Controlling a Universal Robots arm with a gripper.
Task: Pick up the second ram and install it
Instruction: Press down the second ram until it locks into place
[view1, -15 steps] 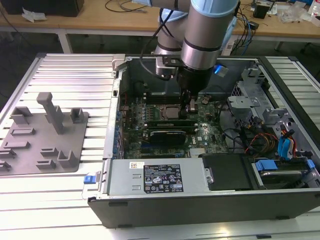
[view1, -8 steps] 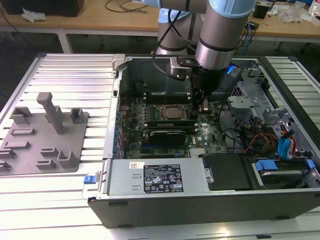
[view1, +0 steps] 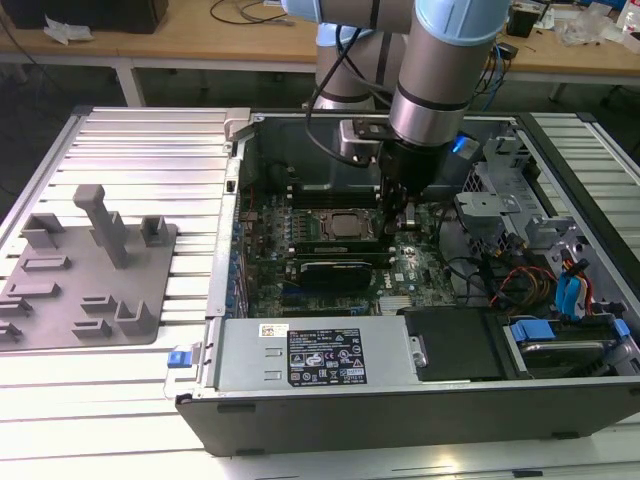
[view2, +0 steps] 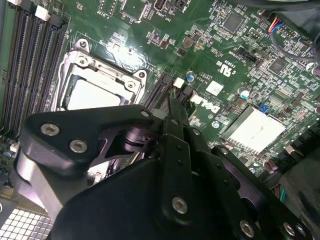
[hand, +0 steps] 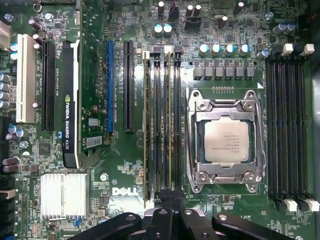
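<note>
The ribbed metal surface (view1: 130, 150) carries an open computer case (view1: 400, 420), with a grey moulded fixture tray (view1: 90, 280) lying on the surface toward the exterior view's left. The robot arm (view1: 440, 80) reaches straight down into the case. Below it the green motherboard (hand: 125, 175) lies flat, its CPU socket (hand: 227, 140) latched over a bare processor.

Between the socket and the expansion connectors runs a bank of black memory slots (hand: 159, 125). Two thin green sticks stand edge-on in that bank. One is the first ram (hand: 146, 125), on the side away from the socket. The other, nearer the socket, is the second ram (hand: 170, 125), which stands upright along its slot.

The tool (hand: 171, 207) is low over one end of that stick. Its fingers (view2: 172, 115) are drawn close together and seem to press down on the stick's end, though the contact itself is hidden under the tool.

I judge that the pickup is done and the step in hand is the install, with the stick lined up in or on its slot. Whether it is fully seated cannot be told, because the white latch (hand: 168, 49) at the far end is too small to read as closed or open. Seating calls for a straight downward press with the board kept upright. The force should be even along its length so that both ends go home without tilting.
</note>
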